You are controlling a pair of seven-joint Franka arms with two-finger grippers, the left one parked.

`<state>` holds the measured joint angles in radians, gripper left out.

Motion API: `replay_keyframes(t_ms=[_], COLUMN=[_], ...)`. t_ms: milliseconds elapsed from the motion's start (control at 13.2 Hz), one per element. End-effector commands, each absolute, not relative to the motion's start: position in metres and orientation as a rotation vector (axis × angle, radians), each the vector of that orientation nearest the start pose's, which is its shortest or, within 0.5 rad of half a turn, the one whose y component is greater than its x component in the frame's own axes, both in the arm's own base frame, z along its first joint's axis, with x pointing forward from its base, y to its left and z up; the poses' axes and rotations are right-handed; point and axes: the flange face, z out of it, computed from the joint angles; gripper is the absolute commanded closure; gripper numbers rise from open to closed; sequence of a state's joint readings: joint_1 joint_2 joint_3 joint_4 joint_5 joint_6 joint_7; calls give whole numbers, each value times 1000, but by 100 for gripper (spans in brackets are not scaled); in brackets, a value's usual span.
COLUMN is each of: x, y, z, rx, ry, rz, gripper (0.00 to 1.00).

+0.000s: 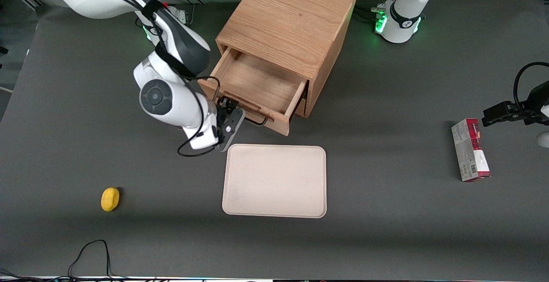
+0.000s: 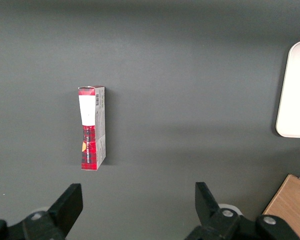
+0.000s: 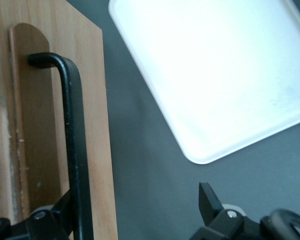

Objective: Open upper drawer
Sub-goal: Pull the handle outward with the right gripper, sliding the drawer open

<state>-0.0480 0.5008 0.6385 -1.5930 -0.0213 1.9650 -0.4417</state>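
1. The gripper (image 1: 228, 109) sits at the front of the upper drawer (image 1: 257, 85), high over the table (image 1: 386, 166), at the end of the handle (image 3: 75, 150) nearest the working arm.
2. Its fingers are spread: in the wrist view one finger (image 3: 208, 200) stands clear over the table while the other lies against the black bar of the handle, so the bar runs just inside the open jaws, not pinched.
3. The drawer is pulled well out of the cabinet (image 1: 291, 20), its plain wooden floor showing and nothing visible in it.
4. The tray (image 1: 274, 181) lies just beside the gripper, nearer the front camera, apart from the drawer front.
5. A yellow object (image 1: 110, 198) rests well away from the gripper, nearer the front camera and toward the working arm's end.
6. A red and white box (image 1: 470, 150) lies flat well away from the gripper, toward the parked arm's end of the table.
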Motion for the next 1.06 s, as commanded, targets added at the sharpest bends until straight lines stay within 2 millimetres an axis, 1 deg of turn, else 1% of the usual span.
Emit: replay_keyframes(t_ms=[0, 152, 228, 380, 456, 532, 684, 911, 987], x=[626, 643, 648, 653, 654, 654, 654, 659, 660], y=[301, 285, 282, 281, 279, 279, 274, 266, 264], z=[387, 387, 386, 384, 386, 391, 413, 454, 470], rx=[-2517, -2524, -2525, -2526, -2543, -2553, -2581, -2591, -2611], ry=[-1375, -1369, -1359, -1351, -1355, -1365, -1405, -1393, -1396], rz=[5, -23, -31, -38, -41, -48, -53, -50, -89], gripper=[0, 0, 0, 0, 0, 0, 0, 0, 0])
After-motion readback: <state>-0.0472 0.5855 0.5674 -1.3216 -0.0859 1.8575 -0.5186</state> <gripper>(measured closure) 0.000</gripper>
